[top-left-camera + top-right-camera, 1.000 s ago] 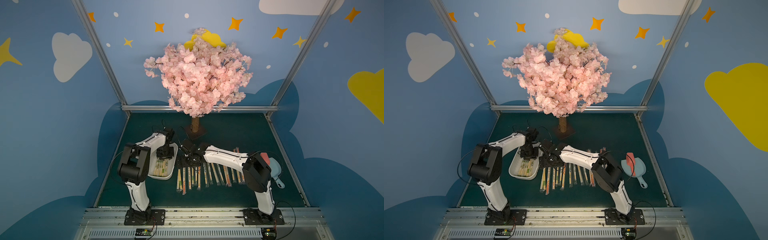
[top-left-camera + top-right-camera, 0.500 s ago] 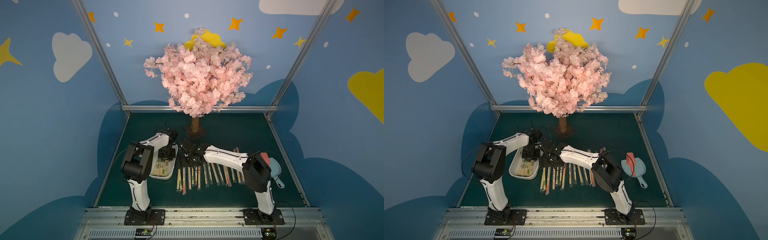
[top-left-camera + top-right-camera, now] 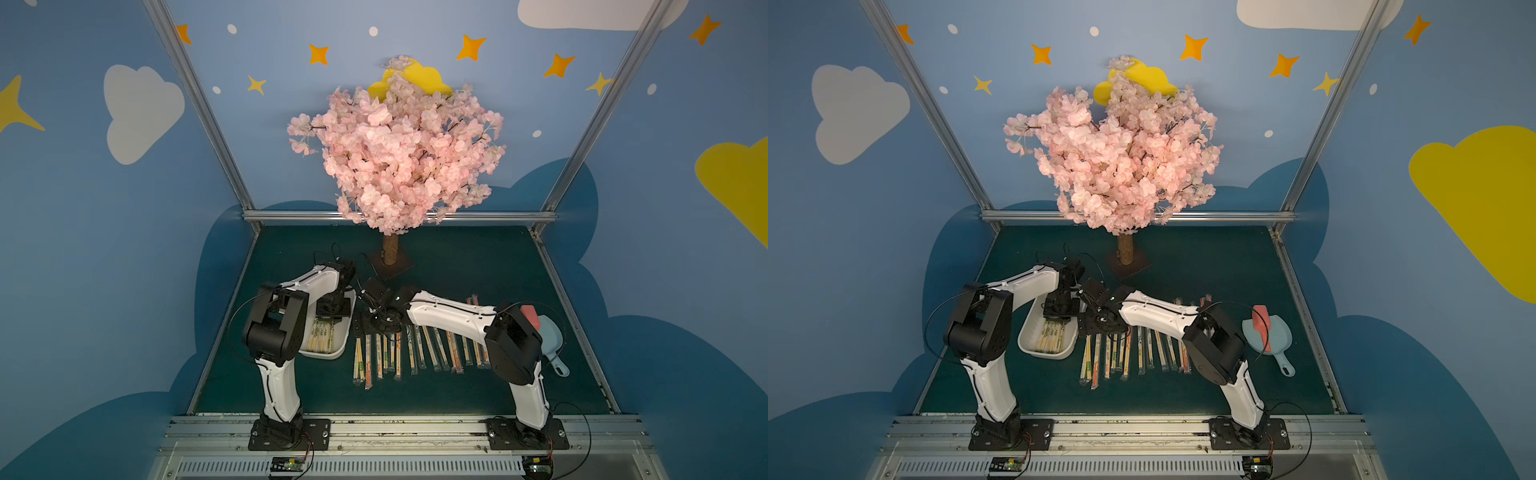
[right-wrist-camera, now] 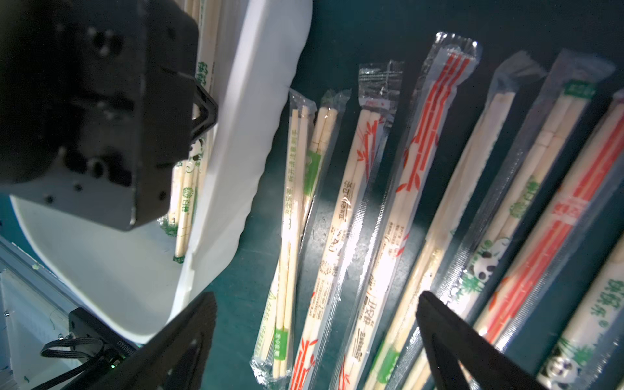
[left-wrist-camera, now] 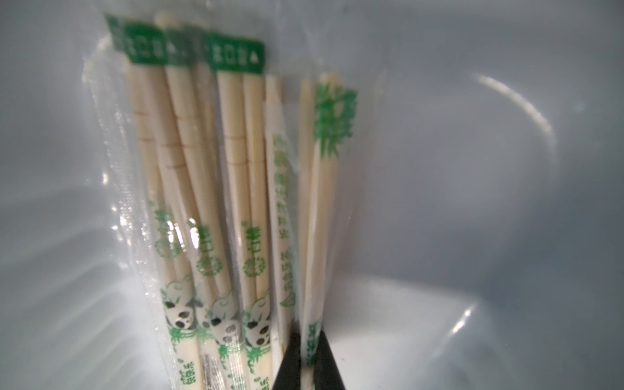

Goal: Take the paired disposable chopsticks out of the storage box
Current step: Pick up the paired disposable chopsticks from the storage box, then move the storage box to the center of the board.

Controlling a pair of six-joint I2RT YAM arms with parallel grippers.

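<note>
Left wrist | left jaws are clenching on one chopstick pair (image 5: 320,209) in the storage box (image 5: 472,202), neighbours (image 5: 236,202) lying just beside them, so it can lift alone | right jaws are hanging released above laid-out pairs (image 4: 341,219).

Setting: a robot-laboratory test cell dressed as a stage set, neither home nor shop.
Walls (image 3: 104,249): blue panels painted with clouds (image 3: 141,112) and stars (image 3: 319,54), seen in both top views.
Frame (image 3: 399,216): bare aluminium profiles along the corners and back edge.
Table (image 3: 457,257): dark green surface carrying an artificial blossom tree (image 3: 399,153) as a prop.
Machinery: left arm (image 3: 276,386) and right arm (image 3: 449,311), bolted to a metal rail (image 3: 415,428), with exposed cables and a circuit board (image 3: 289,468).
</note>
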